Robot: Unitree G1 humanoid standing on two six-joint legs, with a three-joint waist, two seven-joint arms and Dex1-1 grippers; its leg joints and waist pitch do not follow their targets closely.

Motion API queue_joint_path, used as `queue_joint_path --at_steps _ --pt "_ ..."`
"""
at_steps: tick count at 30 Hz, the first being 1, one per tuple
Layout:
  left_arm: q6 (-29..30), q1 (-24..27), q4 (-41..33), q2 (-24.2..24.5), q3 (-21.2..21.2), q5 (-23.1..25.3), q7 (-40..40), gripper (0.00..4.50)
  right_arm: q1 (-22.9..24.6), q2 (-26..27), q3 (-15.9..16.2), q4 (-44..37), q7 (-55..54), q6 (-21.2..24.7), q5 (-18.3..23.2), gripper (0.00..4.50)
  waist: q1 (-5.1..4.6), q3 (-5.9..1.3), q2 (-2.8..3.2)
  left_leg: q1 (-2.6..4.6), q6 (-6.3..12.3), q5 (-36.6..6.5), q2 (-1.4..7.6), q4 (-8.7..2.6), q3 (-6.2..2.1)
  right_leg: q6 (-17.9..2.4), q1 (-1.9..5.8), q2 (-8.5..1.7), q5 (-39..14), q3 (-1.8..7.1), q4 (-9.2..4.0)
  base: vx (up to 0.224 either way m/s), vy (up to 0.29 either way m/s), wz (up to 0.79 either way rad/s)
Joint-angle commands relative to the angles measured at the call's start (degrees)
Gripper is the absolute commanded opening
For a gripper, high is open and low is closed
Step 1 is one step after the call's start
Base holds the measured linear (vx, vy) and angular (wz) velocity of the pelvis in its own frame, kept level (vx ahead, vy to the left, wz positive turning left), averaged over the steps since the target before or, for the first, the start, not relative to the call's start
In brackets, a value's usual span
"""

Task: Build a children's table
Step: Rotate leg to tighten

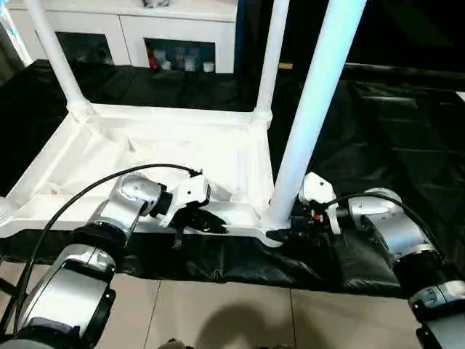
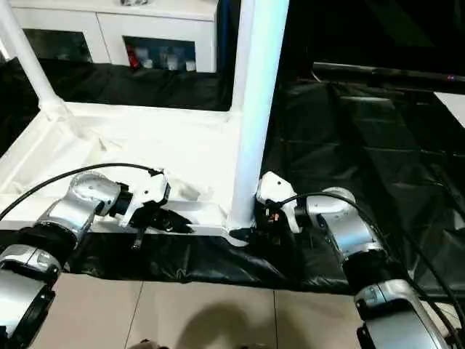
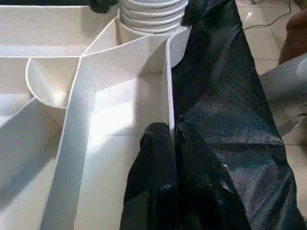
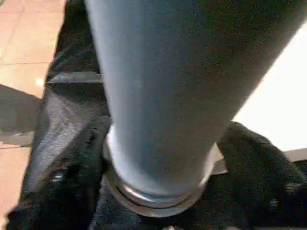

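The children's table top (image 1: 109,149) lies upside down on the black-draped table, ribs facing up. Three white legs stand in its corner sockets: far left (image 1: 54,51), far right (image 1: 270,58) and near right (image 1: 312,109). My left gripper (image 1: 211,222) is shut on the top's near rim (image 3: 169,86), a little left of the near right corner, with the thin wall pinched between its fingers (image 3: 156,143). My right gripper (image 1: 287,229) sits at the base of the near right leg (image 4: 163,86). Its black fingers (image 4: 72,163) press on either side of the leg, just above the socket collar.
A white glass-door cabinet (image 1: 145,29) stands behind the table. Black cloth (image 1: 392,131) covers the table to the right of the top and hangs over the front edge. Tiled floor (image 1: 218,320) shows below, between my forearms.
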Motion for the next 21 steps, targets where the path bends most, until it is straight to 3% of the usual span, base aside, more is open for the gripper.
queue_joint_path --at_steps 1,10,13,16,17,19,21 --pt "-0.69 0.60 0.20 -0.66 -2.32 1.29 -3.28 0.00 -1.70 0.12 0.57 0.58 0.15 -0.21 -0.38 3.37 0.21 -4.01 -0.61 0.69 4.71 -7.79 3.84 -3.61 -1.41 -13.69 3.09 -5.52 -10.80 3.08 -3.54 0.000 0.000 0.00" --pt "0.31 0.67 -0.07 -0.77 -2.00 0.94 -2.65 0.00 -1.49 1.11 0.51 1.44 0.45 -1.30 0.01 2.77 0.10 -4.02 -0.60 0.68 4.52 -7.78 3.79 -3.60 -1.40 -13.65 3.09 -5.47 -11.15 3.08 -3.57 0.000 0.000 0.00" --pt "3.29 0.35 -0.12 -2.07 -1.19 1.13 2.00 0.00 0.24 2.84 -1.92 0.20 -4.49 -0.23 1.09 2.74 0.04 -4.00 -0.86 0.67 4.45 -8.04 3.80 -3.59 -1.34 -13.62 3.10 -5.48 -11.82 3.07 -3.65 0.000 0.000 0.00" --pt "4.65 0.05 0.20 -2.95 -1.13 2.11 5.92 0.00 1.38 4.24 -3.51 -0.23 -8.76 0.19 1.45 2.72 -0.07 -3.80 -0.76 0.99 3.42 -9.50 3.77 -3.76 -1.46 -12.89 2.78 -5.55 -14.87 3.10 -4.10 0.000 0.000 0.00" --pt "5.28 -0.11 0.43 -3.37 -1.09 2.54 7.68 0.00 1.88 4.85 -4.10 -0.43 -10.12 0.58 1.69 2.72 -0.27 -3.69 -0.86 0.86 2.81 -10.74 3.59 -3.80 -1.56 -11.50 2.86 -5.61 -18.90 3.05 -4.56 0.000 0.000 0.00" --pt "7.68 -0.73 1.21 -7.32 -0.45 2.98 15.11 0.00 5.26 9.36 -5.98 -2.17 -20.47 2.24 1.01 2.72 -0.38 -3.45 -0.77 1.61 2.00 -12.67 3.69 -3.92 -1.64 -10.61 2.07 -5.66 -22.15 3.22 -5.24 0.000 0.000 0.00" --pt "8.08 -0.96 1.56 -9.23 -0.46 3.49 18.62 0.00 6.49 11.75 -6.67 -2.61 -25.52 3.42 0.49 2.72 -0.80 -3.38 -0.95 1.35 1.10 -13.85 3.62 -4.35 -1.95 -9.50 2.32 -5.53 -24.38 3.06 -5.47 0.000 0.000 0.00"
